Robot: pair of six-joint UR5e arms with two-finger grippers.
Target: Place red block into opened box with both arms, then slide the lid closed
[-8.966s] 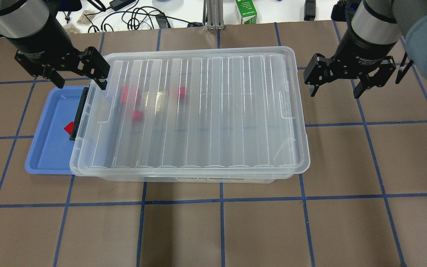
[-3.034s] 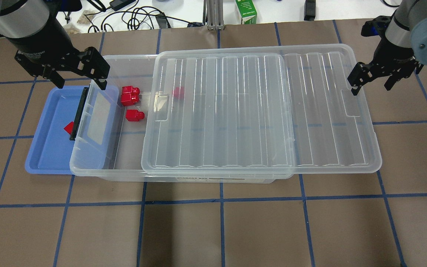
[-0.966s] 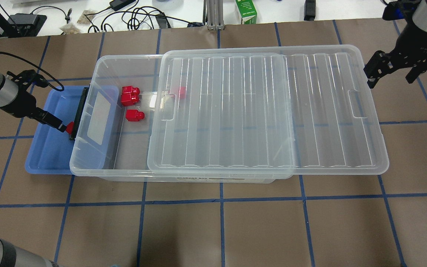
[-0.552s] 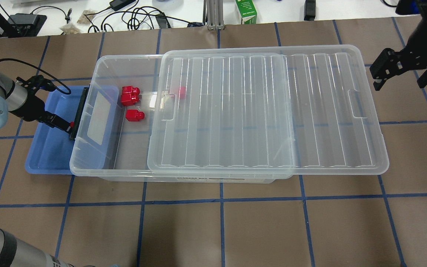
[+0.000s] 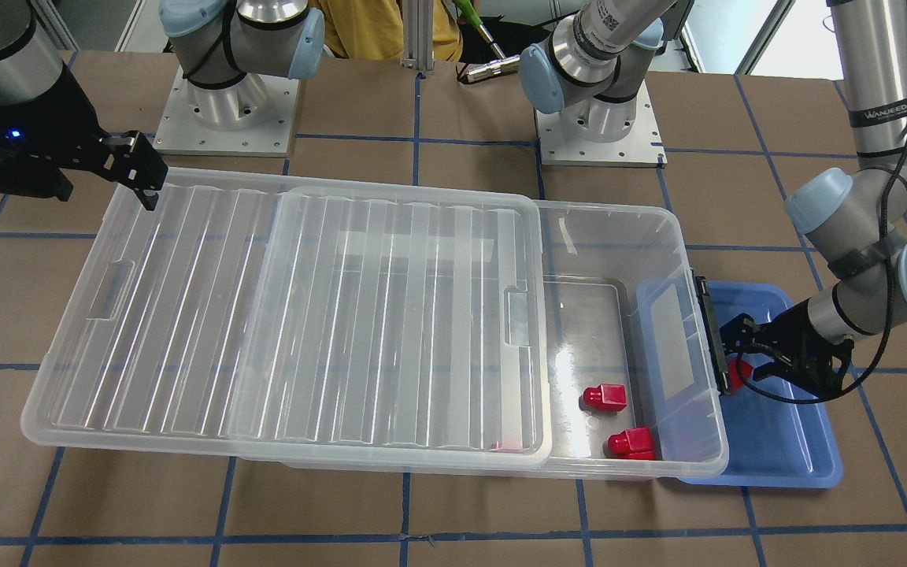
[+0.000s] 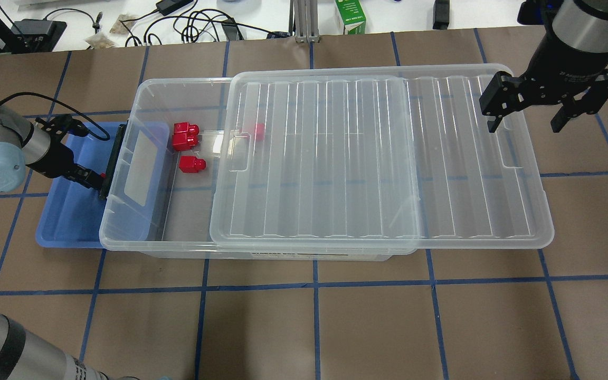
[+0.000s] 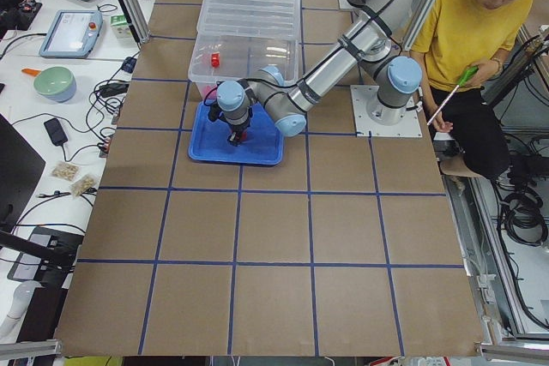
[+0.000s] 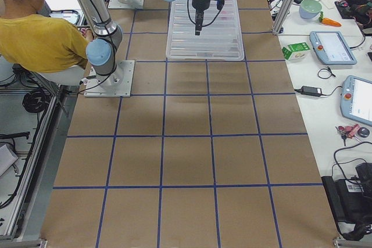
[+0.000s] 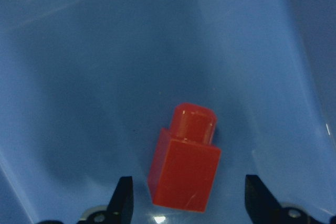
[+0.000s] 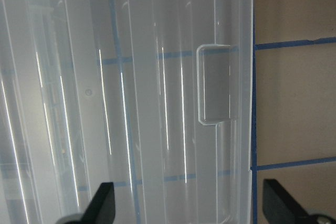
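The red block (image 9: 185, 161) lies in the blue tray (image 6: 66, 221), close to the box's black latch bar (image 6: 114, 158). My left gripper (image 9: 190, 203) is low over it and open, one finger on each side; the front-facing view shows it (image 5: 741, 368) the same way. The see-through box (image 6: 145, 84) is open at its left end. The lid (image 6: 378, 158) is slid right and overhangs the box. Two red blocks (image 6: 185, 135) (image 6: 192, 164) lie inside, and a third (image 6: 257, 131) shows under the lid. My right gripper (image 6: 524, 124) hangs open above the lid's right end, near its notch (image 10: 214, 85).
The tray is partly tucked under the box's left end. A green carton (image 6: 350, 16) and cables (image 6: 198, 24) lie beyond the table's far edge. A person in yellow (image 7: 480, 32) sits behind the robot bases. Brown gridded tabletop (image 6: 314, 327) stretches in front.
The lid has slid right, opening the box. My left gripper came down into the tray around the red block. My right gripper moved off, then back left over the lid's right end.
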